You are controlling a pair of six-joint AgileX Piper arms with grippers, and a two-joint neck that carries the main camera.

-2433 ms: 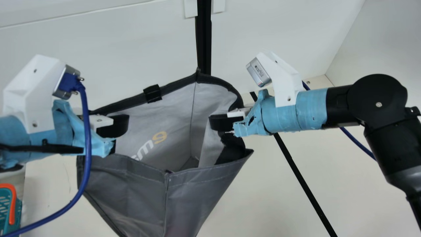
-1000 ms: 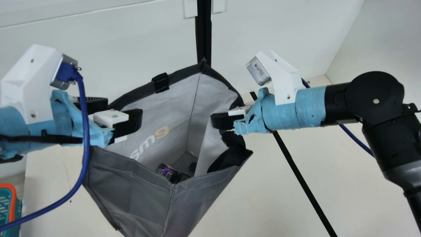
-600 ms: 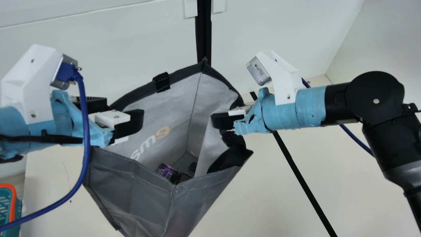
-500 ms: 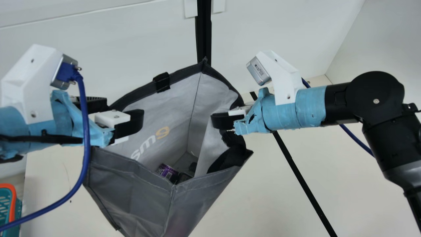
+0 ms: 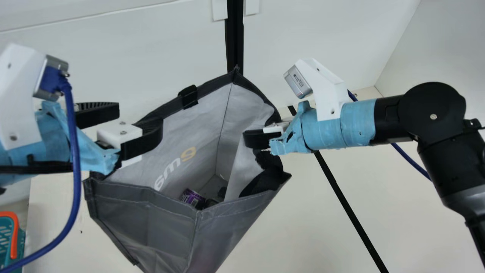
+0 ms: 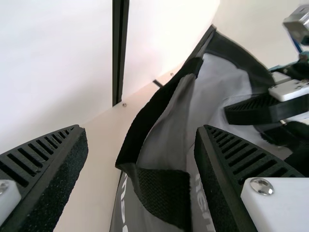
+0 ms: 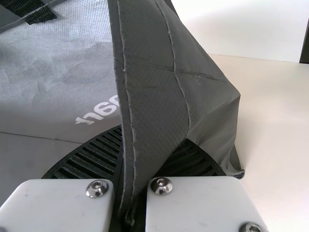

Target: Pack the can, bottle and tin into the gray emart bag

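from my seat, i see a cream tabletop (image 5: 299,235) spreading across the lower part of the main view, its side edge running down near the lower left. a straight black strip (image 5: 351,212) slants over it to the bottom edge, right of center. i spot a tiny dark speck (image 5: 81,231) lower left. the gray emart bag (image 5: 166,227) hangs open above the surface; i can't tell whether its base touches.

Left gripper (image 5: 141,117): shifted toward the main view's left.
Bag corner (image 5: 91,187): beside that gripper, slumped lower and farther left.
Purple can (image 5: 192,198): come into sight inside the bag.
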